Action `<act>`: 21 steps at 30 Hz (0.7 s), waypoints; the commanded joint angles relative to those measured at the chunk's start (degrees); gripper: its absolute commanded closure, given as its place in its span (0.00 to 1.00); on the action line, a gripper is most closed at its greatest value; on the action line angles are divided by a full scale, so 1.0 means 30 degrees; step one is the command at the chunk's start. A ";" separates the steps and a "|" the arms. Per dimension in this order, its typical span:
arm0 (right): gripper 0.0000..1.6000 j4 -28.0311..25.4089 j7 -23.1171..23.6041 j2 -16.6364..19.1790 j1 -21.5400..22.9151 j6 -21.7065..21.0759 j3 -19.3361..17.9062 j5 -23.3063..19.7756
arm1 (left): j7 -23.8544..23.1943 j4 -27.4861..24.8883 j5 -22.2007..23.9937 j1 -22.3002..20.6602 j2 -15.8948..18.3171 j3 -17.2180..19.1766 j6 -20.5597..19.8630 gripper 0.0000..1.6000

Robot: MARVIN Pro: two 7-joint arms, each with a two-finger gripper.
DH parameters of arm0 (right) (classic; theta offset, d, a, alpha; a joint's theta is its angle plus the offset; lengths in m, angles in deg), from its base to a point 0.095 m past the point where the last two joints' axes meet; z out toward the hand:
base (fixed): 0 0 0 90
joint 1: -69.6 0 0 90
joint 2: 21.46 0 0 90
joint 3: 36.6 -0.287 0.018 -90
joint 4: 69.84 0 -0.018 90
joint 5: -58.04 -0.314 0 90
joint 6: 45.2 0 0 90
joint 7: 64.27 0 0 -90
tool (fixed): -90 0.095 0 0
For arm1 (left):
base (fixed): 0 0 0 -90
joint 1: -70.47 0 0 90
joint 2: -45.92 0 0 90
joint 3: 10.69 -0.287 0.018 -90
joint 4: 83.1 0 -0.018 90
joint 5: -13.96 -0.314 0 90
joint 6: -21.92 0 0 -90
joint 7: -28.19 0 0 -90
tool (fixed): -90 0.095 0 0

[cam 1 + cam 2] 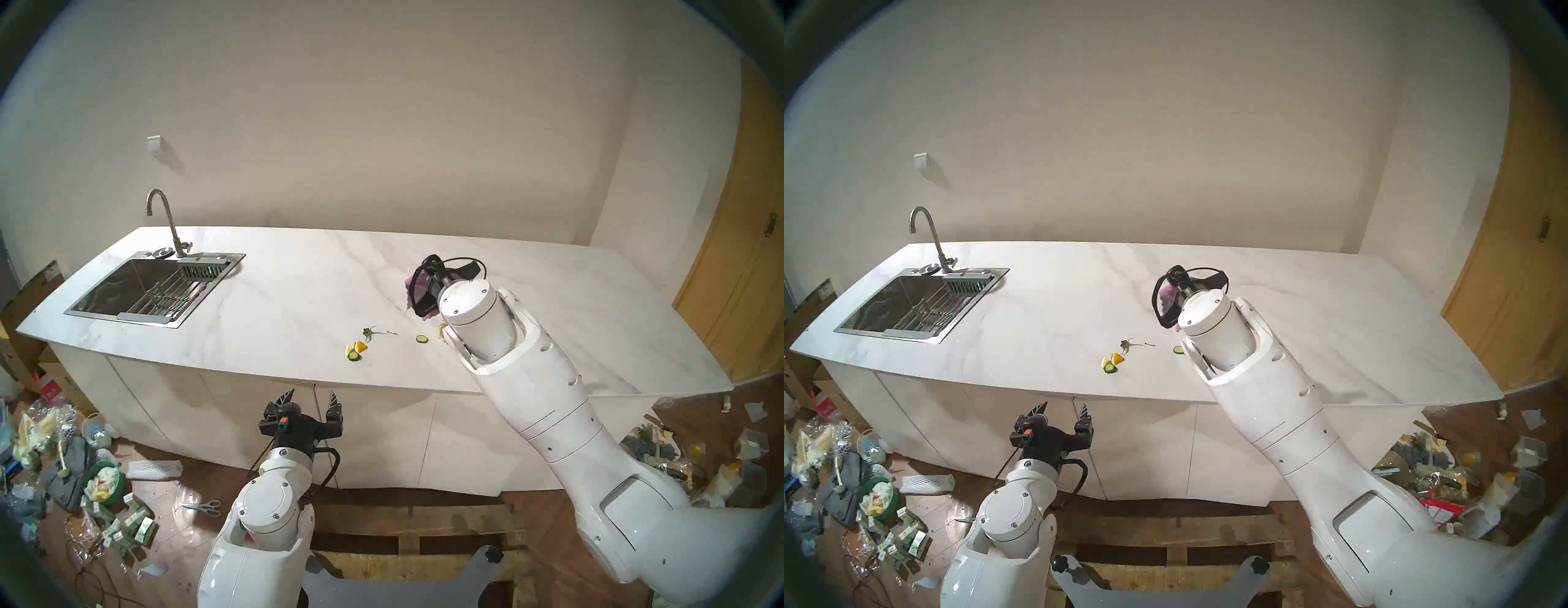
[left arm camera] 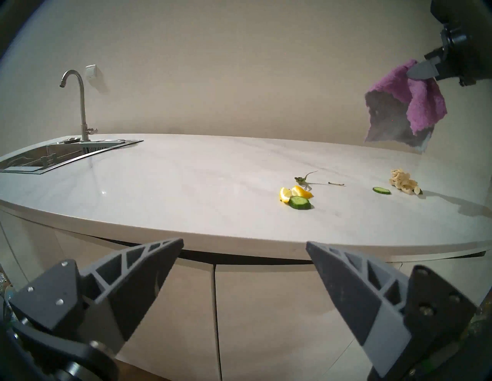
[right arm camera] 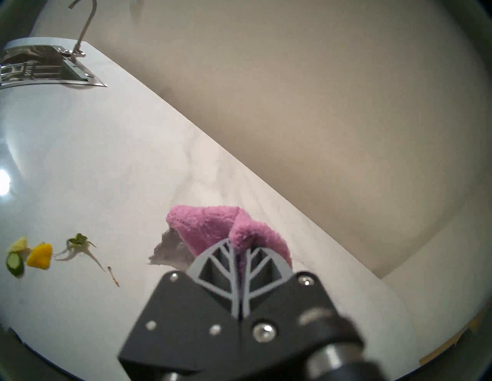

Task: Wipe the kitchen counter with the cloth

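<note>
The white marble-look kitchen counter runs across the head views. My right gripper is shut on the purple fluffy cloth and holds it above the counter's right middle. In the left wrist view the cloth hangs clear of the surface. It is mostly hidden behind the right wrist in the head views. My left gripper is open and empty, below and in front of the counter's front edge, facing the cabinet.
Lemon wedges with a cucumber slice, a green stem, another cucumber slice and beige scraps lie near the front middle. A steel sink with a faucet sits at the left end. Clutter covers the floor on both sides.
</note>
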 commanded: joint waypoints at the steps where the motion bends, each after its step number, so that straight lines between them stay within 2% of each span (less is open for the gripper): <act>1: 1.00 0.1914 -0.0913 -0.0344 0.1598 0.1246 -0.0803 0.0265 | -0.0099 -0.0539 0.0038 -0.0099 0.0028 -0.0036 0.0118 0.00; 9: 1.00 0.4304 -0.0974 -0.0196 0.2939 0.1810 -0.1432 0.0725 | -0.0083 -0.0506 0.0028 -0.0118 0.0022 -0.0038 0.0126 0.00; 13: 1.00 0.6186 -0.0876 0.0041 0.3560 0.2264 -0.1316 0.1178 | -0.0088 -0.0521 0.0033 -0.0109 0.0026 -0.0039 0.0124 0.00; 14: 1.00 0.7063 -0.0786 0.0224 0.4022 0.2363 -0.0929 0.1239 | -0.0091 -0.0528 0.0035 -0.0105 0.0028 -0.0039 0.0123 0.00; 16: 1.00 0.7041 -0.0578 0.0500 0.3841 0.2353 -0.0883 0.1292 | -0.0093 -0.0531 0.0036 -0.0103 0.0028 -0.0039 0.0122 0.00; 18: 1.00 0.8548 -0.0273 0.0734 0.4188 0.2913 -0.0593 0.1534 | -0.0099 -0.0544 0.0041 -0.0096 0.0031 -0.0038 0.0119 0.00; 21: 1.00 0.9109 -0.0116 0.1104 0.4166 0.3172 -0.0260 0.1835 | -0.0097 -0.0540 0.0039 -0.0099 0.0031 -0.0038 0.0120 0.00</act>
